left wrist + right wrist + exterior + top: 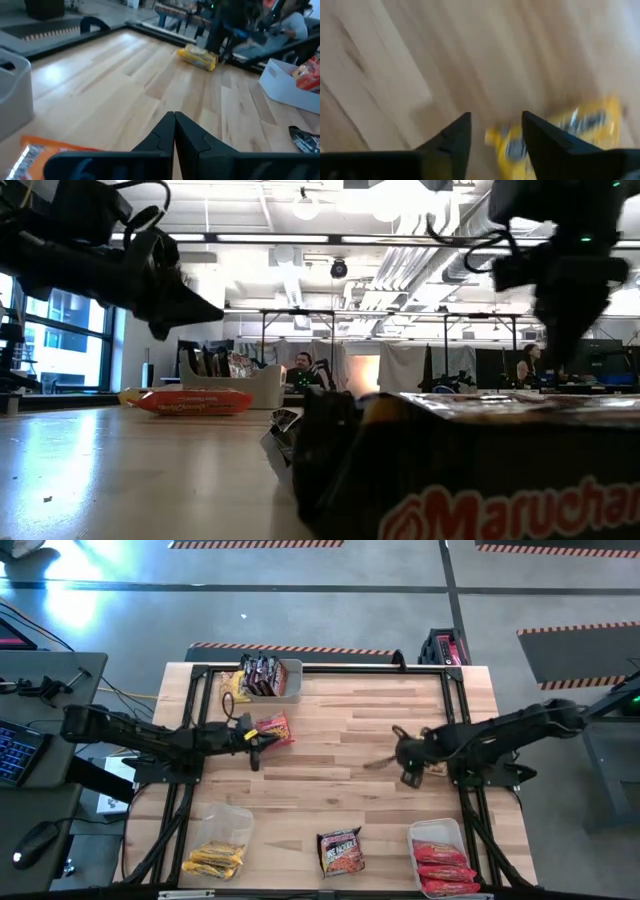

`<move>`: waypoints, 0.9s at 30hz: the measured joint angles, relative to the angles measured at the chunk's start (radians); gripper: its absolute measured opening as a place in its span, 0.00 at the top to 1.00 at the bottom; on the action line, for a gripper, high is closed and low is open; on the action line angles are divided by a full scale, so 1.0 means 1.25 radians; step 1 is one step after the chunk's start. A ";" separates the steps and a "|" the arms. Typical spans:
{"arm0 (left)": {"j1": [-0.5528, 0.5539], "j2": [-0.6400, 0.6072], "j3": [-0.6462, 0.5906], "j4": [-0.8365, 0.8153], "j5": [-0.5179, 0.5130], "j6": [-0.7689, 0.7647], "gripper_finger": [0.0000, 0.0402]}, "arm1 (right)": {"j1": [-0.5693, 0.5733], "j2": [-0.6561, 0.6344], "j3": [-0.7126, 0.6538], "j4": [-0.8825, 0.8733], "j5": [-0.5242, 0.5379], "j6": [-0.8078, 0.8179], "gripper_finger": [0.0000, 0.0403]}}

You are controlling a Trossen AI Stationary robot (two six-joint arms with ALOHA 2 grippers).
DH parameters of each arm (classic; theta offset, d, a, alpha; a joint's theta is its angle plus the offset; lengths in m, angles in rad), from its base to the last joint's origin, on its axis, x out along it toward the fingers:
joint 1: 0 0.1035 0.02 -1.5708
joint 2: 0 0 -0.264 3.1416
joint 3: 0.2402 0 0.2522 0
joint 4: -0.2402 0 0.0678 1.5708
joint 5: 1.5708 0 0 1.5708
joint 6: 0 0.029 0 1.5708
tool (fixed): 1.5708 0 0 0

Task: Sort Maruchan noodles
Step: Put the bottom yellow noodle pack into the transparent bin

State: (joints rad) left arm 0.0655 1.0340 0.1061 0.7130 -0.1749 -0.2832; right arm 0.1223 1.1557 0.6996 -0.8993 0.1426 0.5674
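A red-orange packet [275, 727] [195, 400] lies flat on the table, left of centre. My left gripper [257, 746] [174, 116] hovers just beside it, shut on nothing and raised off the table. A yellow packet [580, 125] [197, 56] lies on the table right of centre. My right gripper [405, 764] [495, 117] is open above it, one finger on either side of its end. A dark packet [342, 850] [450, 470] lies flat near the table's near edge.
At the far edge a clear bin [292, 680] holds dark packets, with a yellow packet [232, 688] beside it. A near-left bin [235, 815] holds yellow packets and a near-right bin [450, 830] holds red ones. Bare wood lies between the arms. People sit in the room behind.
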 joint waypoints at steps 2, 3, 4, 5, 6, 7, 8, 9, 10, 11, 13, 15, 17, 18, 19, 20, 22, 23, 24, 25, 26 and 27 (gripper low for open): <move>0.004 0.000 -0.004 0.023 0.000 0.024 1.00 | 0.060 0.037 0.011 -0.061 -0.002 0.068 0.55; 0.007 0.000 -0.004 0.027 0.002 0.034 1.00 | 0.092 0.057 0.013 -0.073 -0.001 0.092 0.53; 0.012 0.000 -0.004 0.028 0.007 0.043 1.00 | 0.122 0.075 0.016 -0.075 0.004 0.111 0.52; 0.017 0.000 -0.004 0.028 0.010 0.049 1.00 | 0.148 0.096 0.020 -0.071 0.010 0.123 0.51; 0.021 0.000 -0.004 0.028 0.015 0.053 1.00 | 0.172 0.118 0.021 -0.069 0.020 0.130 0.50; 0.026 0.000 -0.004 0.028 0.023 0.057 1.00 | 0.192 0.142 0.022 -0.070 0.034 0.141 0.50; 0.030 0.000 -0.004 0.030 0.032 0.061 1.00 | 0.206 0.166 0.022 -0.074 0.051 0.151 0.50; 0.034 0.000 -0.004 0.033 0.044 0.065 1.00 | 0.216 0.190 0.022 -0.078 0.074 0.160 0.49; 0.039 0.000 -0.004 0.036 0.054 0.069 1.00 | 0.221 0.216 0.022 -0.081 0.098 0.173 0.49; 0.040 0.000 -0.004 0.036 0.060 0.070 1.00 | 0.223 0.239 0.022 -0.085 0.121 0.187 0.49; 0.044 0.000 -0.004 0.035 0.069 0.070 1.00 | 0.221 0.285 0.022 -0.100 0.156 0.215 0.49; 0.044 0.000 -0.004 0.036 0.070 0.070 1.00 | 0.213 0.328 0.022 -0.112 0.159 0.224 0.50; 0.044 0.000 -0.004 0.035 0.070 0.070 1.00 | 0.205 0.361 0.024 -0.114 0.163 0.221 0.52; 0.044 0.000 -0.004 0.036 0.070 0.070 1.00 | 0.203 0.376 0.025 -0.115 0.172 0.216 0.54; 0.044 0.000 -0.004 0.036 0.070 0.070 1.00 | 0.202 0.387 0.025 -0.116 0.179 0.212 0.56; 0.044 0.000 -0.004 0.035 0.070 0.069 1.00 | 0.201 0.394 0.026 -0.117 0.183 0.211 0.59; 0.044 0.000 -0.004 0.036 0.070 0.069 1.00 | 0.201 0.402 0.025 -0.116 0.197 0.210 0.65; 0.044 0.000 -0.004 0.036 0.070 0.069 1.00 | 0.201 0.402 0.025 -0.117 0.204 0.210 0.69; 0.044 0.000 -0.004 0.038 0.070 0.069 1.00 | 0.200 0.401 0.024 -0.118 0.208 0.210 0.73; 0.044 0.000 -0.003 0.038 0.070 0.069 1.00 | 0.200 0.399 0.026 -0.122 0.209 0.210 0.77; 0.044 0.000 0.001 0.034 0.070 0.069 1.00 | 0.200 0.399 0.030 -0.128 0.211 0.210 0.81; 0.044 0.000 0.007 0.033 0.070 0.069 1.00 | 0.200 0.400 0.039 -0.133 0.212 0.209 0.85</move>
State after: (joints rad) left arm 0.1204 1.0344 0.1149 0.7539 -0.0875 -0.1965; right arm 0.3722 1.6550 0.7478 -1.0662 0.4076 0.8292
